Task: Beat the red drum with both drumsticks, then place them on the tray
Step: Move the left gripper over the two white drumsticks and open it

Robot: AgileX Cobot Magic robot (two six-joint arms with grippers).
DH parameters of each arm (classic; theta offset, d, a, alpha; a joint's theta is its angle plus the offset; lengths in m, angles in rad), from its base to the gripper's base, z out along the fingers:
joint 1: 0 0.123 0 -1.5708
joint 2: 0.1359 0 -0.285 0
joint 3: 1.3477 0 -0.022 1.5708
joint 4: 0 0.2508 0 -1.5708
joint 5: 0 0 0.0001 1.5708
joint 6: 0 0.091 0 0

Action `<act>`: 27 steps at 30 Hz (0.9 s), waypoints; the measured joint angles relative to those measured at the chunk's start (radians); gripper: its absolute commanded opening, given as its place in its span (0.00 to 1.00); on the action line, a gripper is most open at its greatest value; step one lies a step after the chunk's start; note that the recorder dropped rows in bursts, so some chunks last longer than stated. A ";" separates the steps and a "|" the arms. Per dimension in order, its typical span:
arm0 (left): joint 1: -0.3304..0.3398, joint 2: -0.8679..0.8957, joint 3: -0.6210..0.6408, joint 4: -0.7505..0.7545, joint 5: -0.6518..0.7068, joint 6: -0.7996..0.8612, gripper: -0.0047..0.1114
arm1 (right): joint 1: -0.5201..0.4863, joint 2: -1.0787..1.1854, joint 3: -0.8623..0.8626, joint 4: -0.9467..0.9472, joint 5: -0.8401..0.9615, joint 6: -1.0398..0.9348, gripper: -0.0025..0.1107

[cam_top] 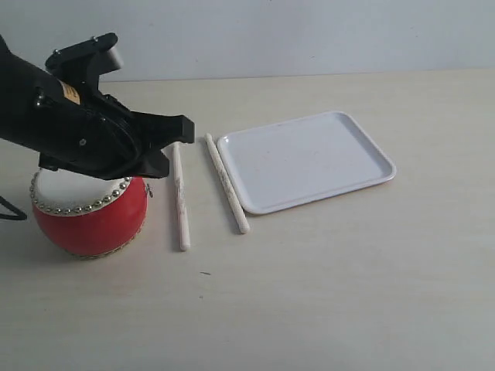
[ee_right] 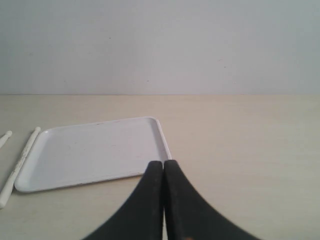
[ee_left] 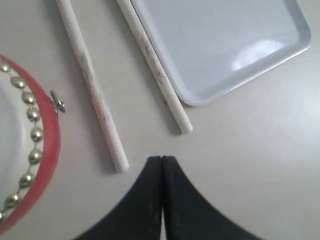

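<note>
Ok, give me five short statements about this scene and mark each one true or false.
1. The drum-side drumstick and the tray-side drumstick lie on the table. True.
2. The left gripper holds a drumstick. False: its fingers are shut on nothing.
3. The tray-side drumstick lies inside the tray. False: it lies beside the rim, on the table.
4. The red drum stands upright, skin up. True.
5. The right gripper has its fingers wide open. False: they are shut.
</note>
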 measured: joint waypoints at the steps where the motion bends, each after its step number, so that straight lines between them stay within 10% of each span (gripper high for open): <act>1: -0.002 0.022 0.000 -0.008 -0.012 0.002 0.04 | 0.000 0.000 0.000 0.000 0.000 0.000 0.02; 6: -0.056 0.149 -0.010 0.003 -0.027 0.002 0.04 | 0.000 0.000 0.000 0.000 0.000 0.000 0.02; 15: -0.192 0.298 -0.263 0.662 0.279 -0.487 0.04 | 0.000 0.000 0.000 0.000 0.000 0.000 0.02; 27: -0.126 0.360 -0.315 0.574 0.219 -0.578 0.04 | 0.000 0.000 0.000 0.000 0.000 0.000 0.02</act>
